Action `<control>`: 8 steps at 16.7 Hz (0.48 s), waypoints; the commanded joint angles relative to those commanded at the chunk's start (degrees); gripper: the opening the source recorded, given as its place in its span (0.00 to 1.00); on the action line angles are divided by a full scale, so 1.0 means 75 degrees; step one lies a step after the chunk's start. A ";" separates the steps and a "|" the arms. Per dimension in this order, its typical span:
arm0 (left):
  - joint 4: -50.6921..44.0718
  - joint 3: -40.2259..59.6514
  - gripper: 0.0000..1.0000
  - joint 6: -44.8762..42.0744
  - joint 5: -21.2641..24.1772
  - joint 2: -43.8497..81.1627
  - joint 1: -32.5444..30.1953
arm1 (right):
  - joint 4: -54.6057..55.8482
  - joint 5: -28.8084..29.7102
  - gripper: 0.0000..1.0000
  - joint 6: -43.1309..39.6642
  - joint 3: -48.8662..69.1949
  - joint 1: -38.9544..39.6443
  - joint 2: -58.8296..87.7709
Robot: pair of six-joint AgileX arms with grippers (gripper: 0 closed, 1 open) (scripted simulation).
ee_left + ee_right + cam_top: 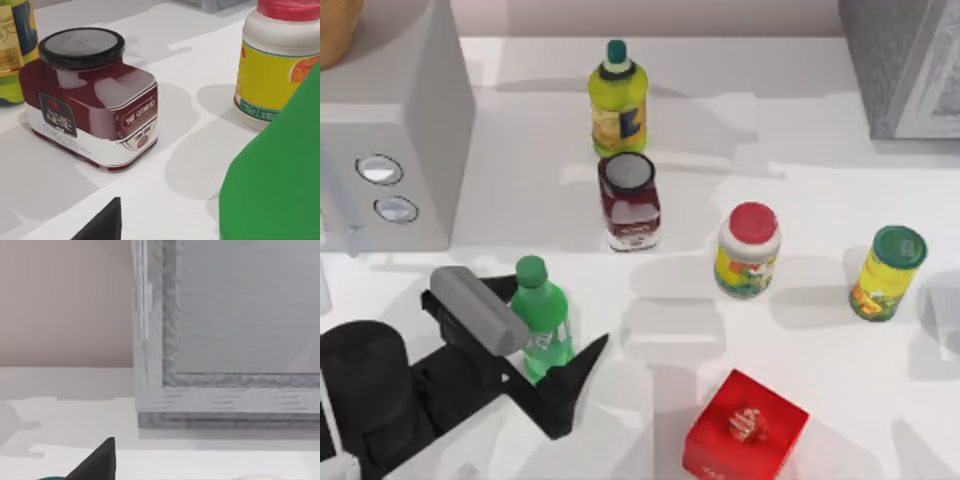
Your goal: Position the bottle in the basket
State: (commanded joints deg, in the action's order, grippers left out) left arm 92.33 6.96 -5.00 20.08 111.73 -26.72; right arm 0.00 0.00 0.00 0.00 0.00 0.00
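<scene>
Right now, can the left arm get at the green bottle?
Probably yes. The left gripper already sits around the green bottle at the table's front left, one finger on either side, and nothing stands between them. Whether the fingers already press on it I cannot tell.

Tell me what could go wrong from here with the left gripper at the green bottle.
The left gripper straddles the bottle, fingers apparently still spread, so closing off-centre may tip it. The dark red jar and the red-lidded jar stand near a likely carry path, so a low swing may hit them. The basket apparently sits on top of the grey appliance, so the lift must clear it.
</scene>
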 joint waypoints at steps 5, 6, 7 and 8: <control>0.0000 0.0000 0.47 0.0000 0.0000 0.0000 0.0000 | 0.0000 0.0000 1.00 0.0000 0.0000 0.0000 0.0000; 0.0000 0.0000 0.40 0.0000 0.0000 0.0000 0.0000 | 0.0000 0.0000 1.00 0.0000 0.0000 0.0000 0.0000; 0.0000 0.0000 0.32 0.0000 0.0000 0.0000 0.0000 | 0.0000 0.0000 1.00 0.0000 0.0000 0.0000 0.0000; 0.0000 0.0000 0.25 0.0000 0.0000 0.0000 0.0000 | 0.0000 0.0000 1.00 0.0000 0.0000 0.0000 0.0000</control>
State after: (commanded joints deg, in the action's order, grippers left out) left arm 92.33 6.96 -5.00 20.08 111.73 -26.72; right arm 0.00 0.00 0.00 0.00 0.00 0.00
